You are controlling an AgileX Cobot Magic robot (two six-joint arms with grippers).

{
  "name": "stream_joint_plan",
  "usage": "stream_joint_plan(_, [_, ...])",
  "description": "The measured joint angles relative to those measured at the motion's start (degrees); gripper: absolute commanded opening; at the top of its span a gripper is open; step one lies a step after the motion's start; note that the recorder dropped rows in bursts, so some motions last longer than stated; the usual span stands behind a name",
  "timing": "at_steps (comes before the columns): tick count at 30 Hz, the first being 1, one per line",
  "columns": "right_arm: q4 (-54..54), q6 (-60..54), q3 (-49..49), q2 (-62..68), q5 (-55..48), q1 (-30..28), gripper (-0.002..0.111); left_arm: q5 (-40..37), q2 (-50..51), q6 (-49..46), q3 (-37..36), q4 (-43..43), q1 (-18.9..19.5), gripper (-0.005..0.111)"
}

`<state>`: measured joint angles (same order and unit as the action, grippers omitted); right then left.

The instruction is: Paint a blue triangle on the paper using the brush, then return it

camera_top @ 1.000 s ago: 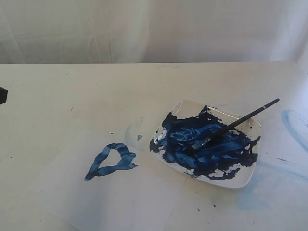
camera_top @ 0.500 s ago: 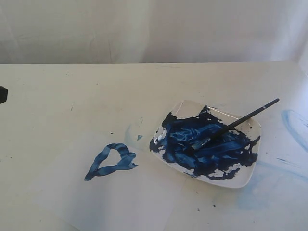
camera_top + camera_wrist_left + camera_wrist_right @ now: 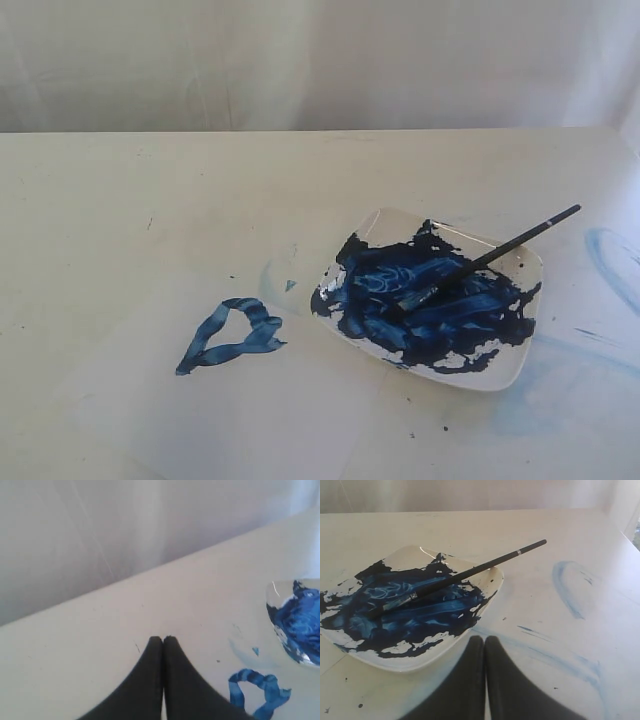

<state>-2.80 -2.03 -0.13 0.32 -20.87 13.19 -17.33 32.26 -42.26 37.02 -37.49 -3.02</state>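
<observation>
Saw left end effector closed, empty. Spotted blue triangle painted on paper just ahead of it. Found brush resting across dish, ahead of closed, empty right end effector. Judged task essentially finished.

Streaky dk-blue triangle, paper prob. white, black-handled brush, white dish smeared dk blue, pale-blue table stains

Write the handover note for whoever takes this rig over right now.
Left gripper: jaws shut, holding nothing.
Right gripper: jaws shut, holding nothing, close to the paint dish.
Brush: lying in the paint dish, bristle end inside, handle jutting past the rim.
Blue triangle: on the paper.
Done: triangle painted, brush returned.
Left: nothing apparent.
</observation>
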Motion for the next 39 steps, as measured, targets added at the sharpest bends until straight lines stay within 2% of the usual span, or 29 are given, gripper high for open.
stream_joint_plan(8, [0.00,0.00,0.00,0.00,0.00,0.00,0.000,0.00,-15.37,0.00,0.00,0.00,1.57,0.000])
stream_joint_plan(21, [0.00,0.00,0.00,0.00,0.00,0.00,0.000,-0.22,-30.82,0.00,0.00,-0.10,1.57,0.000])
stream_joint_plan(35, [0.00,0.00,0.00,0.00,0.00,0.00,0.000,-0.43,-31.85,0.00,0.00,-0.09,1.57,0.000])
stream_joint_plan(39, [0.00,0.00,0.00,0.00,0.00,0.00,0.000,-1.22,-31.85,1.09,0.00,3.47,1.57,0.000])
